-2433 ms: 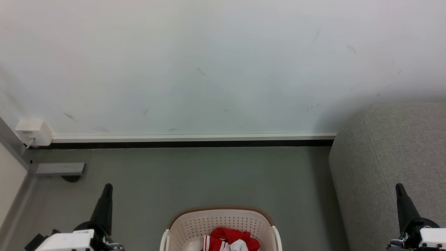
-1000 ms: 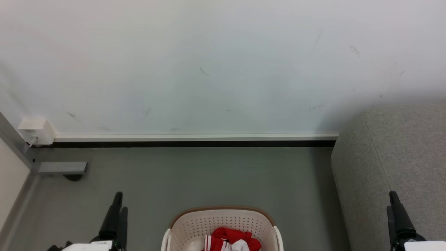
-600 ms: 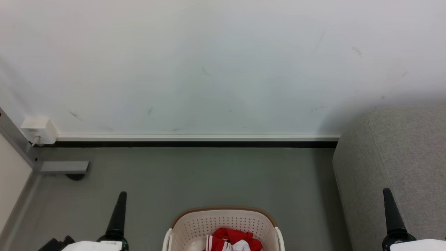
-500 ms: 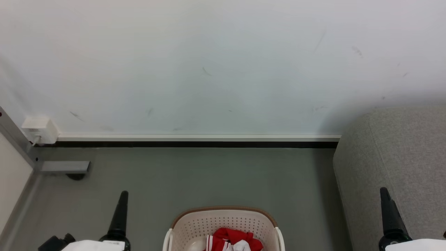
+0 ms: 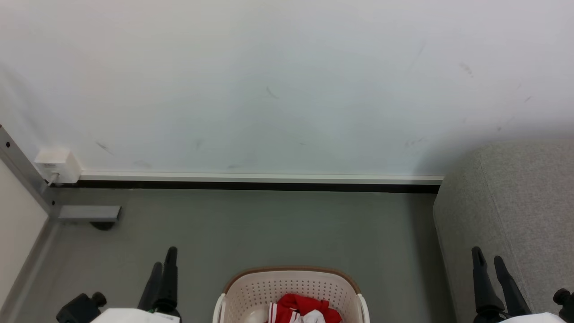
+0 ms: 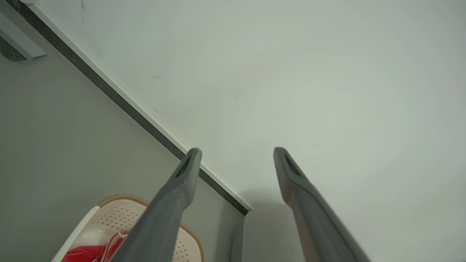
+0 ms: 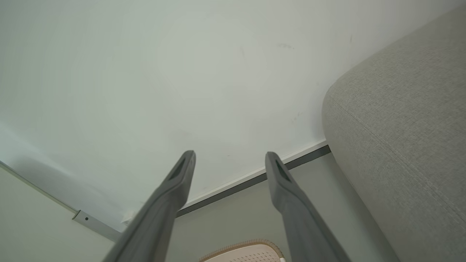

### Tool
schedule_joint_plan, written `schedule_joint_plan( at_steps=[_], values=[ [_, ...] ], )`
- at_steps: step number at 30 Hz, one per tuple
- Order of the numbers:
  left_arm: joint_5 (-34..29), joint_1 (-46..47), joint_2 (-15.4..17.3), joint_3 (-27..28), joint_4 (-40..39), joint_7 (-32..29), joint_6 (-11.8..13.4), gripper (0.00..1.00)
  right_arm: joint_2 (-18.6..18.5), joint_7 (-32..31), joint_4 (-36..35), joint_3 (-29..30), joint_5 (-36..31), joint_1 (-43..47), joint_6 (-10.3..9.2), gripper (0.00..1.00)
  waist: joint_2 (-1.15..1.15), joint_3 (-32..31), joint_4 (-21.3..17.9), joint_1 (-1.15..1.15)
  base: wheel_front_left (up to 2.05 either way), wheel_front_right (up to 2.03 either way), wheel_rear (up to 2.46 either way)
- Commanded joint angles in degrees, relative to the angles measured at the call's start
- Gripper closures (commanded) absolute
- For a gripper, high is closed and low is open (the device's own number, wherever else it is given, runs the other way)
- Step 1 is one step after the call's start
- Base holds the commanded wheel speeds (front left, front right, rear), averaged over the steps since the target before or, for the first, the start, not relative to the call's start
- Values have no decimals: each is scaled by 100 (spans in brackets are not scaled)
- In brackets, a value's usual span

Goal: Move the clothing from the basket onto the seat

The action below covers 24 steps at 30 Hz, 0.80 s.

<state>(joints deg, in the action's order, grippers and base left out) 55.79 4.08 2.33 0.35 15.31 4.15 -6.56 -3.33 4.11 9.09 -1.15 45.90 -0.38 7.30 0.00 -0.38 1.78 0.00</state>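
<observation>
Head view. Desk: Where is the clothing (image 5: 298,305)?

Photographer: Bottom centre, crumpled inside the basket (image 5: 291,270). It is soft, bright red fabric with white stripe trim and a white panel. The basket is a cream plastic oval, pierced by rows of small round holes, with a brown band on the rim and white handles at the sides. It stands on a smooth grey-green floor (image 5: 269,229), and the frame's lower edge cuts it off.

Desk: And the seat?

Photographer: The seat (image 5: 515,202) fills the right side. It is grey woven upholstery with a rounded corner and a stitched seam along the edge. Bare floor separates it from the basket.

Desk: The tools?

Photographer: The left gripper (image 5: 164,258) rises at lower left, over the floor beside the basket. The right gripper (image 5: 487,254) rises at lower right, in front of the sofa fabric. In the wrist views each pair of long, tapering, matte dark fingers (image 6: 174,196) stands spread wide, holding nothing and touching nothing.

Desk: Background?

Photographer: A matte white wall (image 5: 269,80), lightly scuffed, with a white skirting strip (image 5: 251,177) above a black band.
</observation>
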Motion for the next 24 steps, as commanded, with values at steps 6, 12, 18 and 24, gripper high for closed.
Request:
schedule_joint_plan(
  at_steps=[6,12,18,24],
  values=[
    [-1119,-40,48,-92,-44,160,107,0,-50,161,-49,-109,-772,50,23,0,0,-13,57,0,0,0,0],
    [-1714,-64,51,-97,-88,264,157,0,-29,267,-77,-129,-1242,79,24,0,0,-18,98,0,0,0,0],
    [-2144,-66,53,-111,-124,359,155,0,-6,365,-123,-158,-1671,110,25,0,0,-22,135,0,0,0,0],
    [-2517,-79,56,-141,-161,450,163,0,16,455,-174,-180,-2008,163,26,0,0,-27,166,0,0,0,0]
  ],
)
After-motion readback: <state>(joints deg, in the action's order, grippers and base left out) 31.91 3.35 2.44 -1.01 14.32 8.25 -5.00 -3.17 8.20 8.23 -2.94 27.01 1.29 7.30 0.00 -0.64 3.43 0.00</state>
